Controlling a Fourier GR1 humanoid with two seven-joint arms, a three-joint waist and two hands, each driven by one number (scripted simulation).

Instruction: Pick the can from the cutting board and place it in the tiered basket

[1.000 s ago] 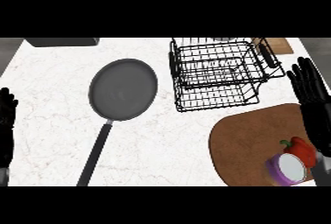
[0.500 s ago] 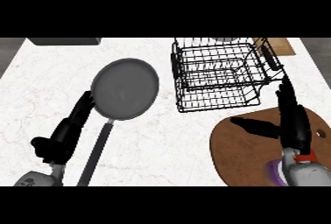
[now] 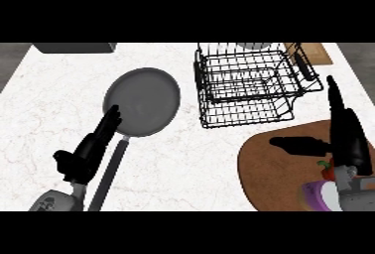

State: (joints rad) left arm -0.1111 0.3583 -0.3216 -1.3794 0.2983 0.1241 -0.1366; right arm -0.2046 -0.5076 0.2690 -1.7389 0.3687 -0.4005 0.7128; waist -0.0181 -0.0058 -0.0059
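Both hands have shifted right since last frame. Right hand [image 3: 344, 136] open, fingers straight, thumb out, over cutting board [image 3: 275, 173]. Can [image 3: 322, 192] at board's lower right, partly hidden by your right forearm, beside red pepper [image 3: 327, 170]. Left hand [image 3: 92, 149] open by frying pan [image 3: 143, 101]. Can likely rigid, light, slick: wrap sidewall mid-height. Tiered basket [image 3: 249, 84] waits beyond.

At about ten o'clock from the middle of the white marbled counter [image 3: 183, 158] we see a grey frying pan [image 3: 145, 101], its round bowl lying flat and its dark handle [image 3: 108, 171] running down toward seven o'clock. At eleven o'clock, against the far edge, sits a dark grey block [image 3: 76, 47]. At four o'clock we see a red pepper [image 3: 327, 170], largely hidden.
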